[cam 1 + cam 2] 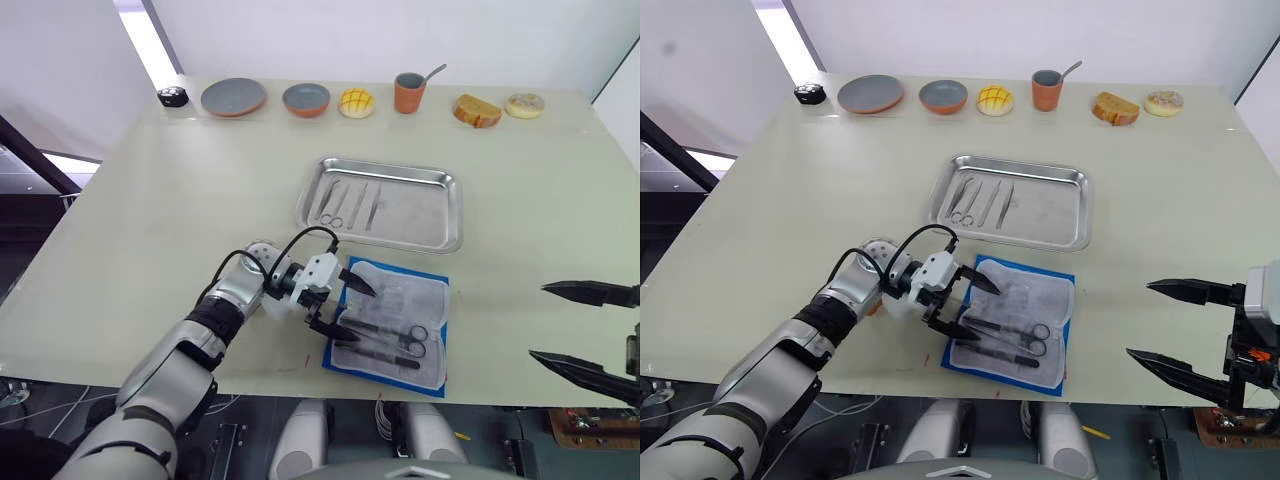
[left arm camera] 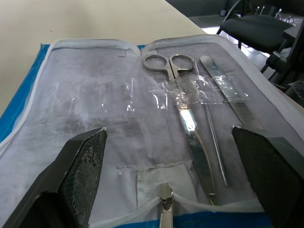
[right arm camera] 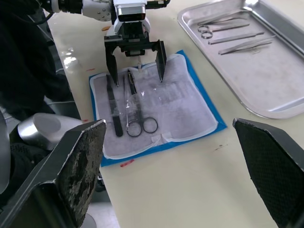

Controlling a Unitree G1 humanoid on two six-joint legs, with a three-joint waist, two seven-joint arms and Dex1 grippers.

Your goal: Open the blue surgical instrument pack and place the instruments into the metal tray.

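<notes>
The blue surgical instrument pack (image 1: 388, 328) lies unfolded on the tabletop (image 1: 150, 200) in the lower middle of the head view, pale lining up, just below the metal tray (image 1: 440, 185), which sits in the centre. Some of the instruments (image 1: 350, 205) already lie in the left part of the tray: a pair of scissors and a few slim straight tools. On the lining I see the remaining scissors (image 2: 183, 102) with ring handles, a thin probe beside them and a flat pair of tweezers (image 2: 228, 92), part of them under a clear strap.

My left gripper (image 1: 338, 305) hovers over the left edge of the pack, its fingers (image 2: 83, 168) spread wide and holding nothing. My right gripper (image 1: 1175, 325) is moving in from the lower right of the head view, well apart from the pack, its fingers also wide and empty.

I judge the step in hand to be picking the next tool from the lining. To do it well, I should centre the scissors' shaft between my right fingers, come low enough to pinch the metal rather than the fabric, and draw the tool out lengthwise from under the strap so the pack does not lift with it. If the pack drags, my left gripper could press on its far edge.
</notes>
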